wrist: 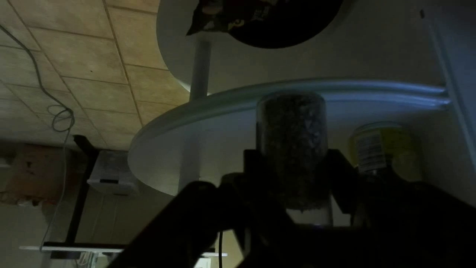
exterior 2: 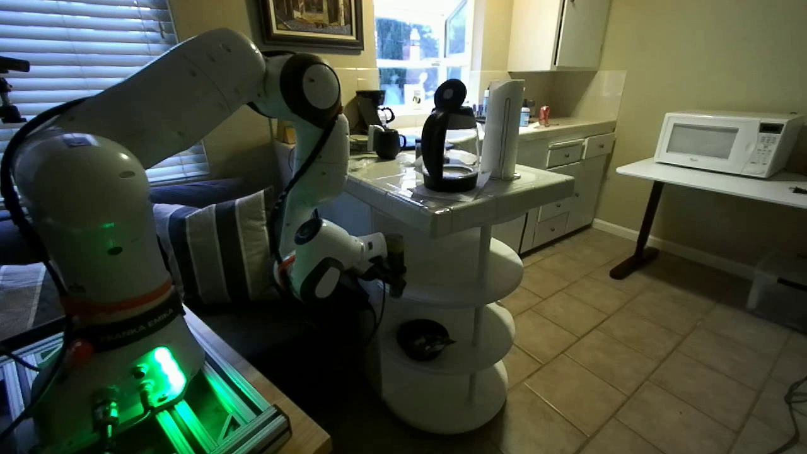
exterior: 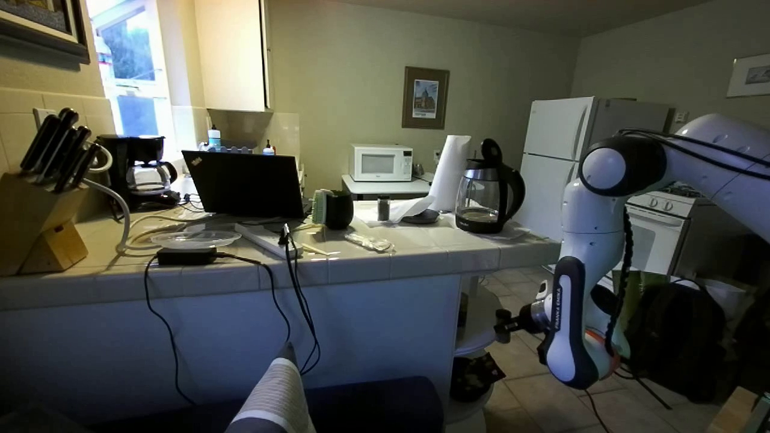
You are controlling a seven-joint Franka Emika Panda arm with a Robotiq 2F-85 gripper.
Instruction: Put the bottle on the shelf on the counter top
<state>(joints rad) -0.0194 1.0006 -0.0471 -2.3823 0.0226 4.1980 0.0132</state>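
- Closest in, the Robotiq gripper (wrist: 293, 160) has the clear spice bottle (wrist: 292, 143) pinched, dark coarse grains (wrist: 297, 119) inside, right at the rim of the upper shelf (wrist: 223, 137); whether its base touches, I can't tell.
- Watch that hold: smooth sides, and a weak pinch could let it slide out on the lift.
- Near it, a yellow can (wrist: 386, 149) stands on the same shelf, contents hidden; a sideways swing could topple it.
- One shelf down, a black bowl (wrist: 290, 35) holds a dark printed packet (wrist: 232, 16), and a dropped bottle might land there.
- The big hazard, I'd judge: the counter top (exterior: 421, 246) juts out above the shelf, so rising before backing clear may clip its edge.
- Up there the electric kettle (exterior: 478, 195) stands near the corner, lid up, at most a shallow fill inside; a set-down too close would bump it.
- Farther back, a black mug (exterior: 340, 210), insides out of sight; then the coffee maker (exterior: 117, 171), its carafe (exterior: 147, 178) too dim to call.
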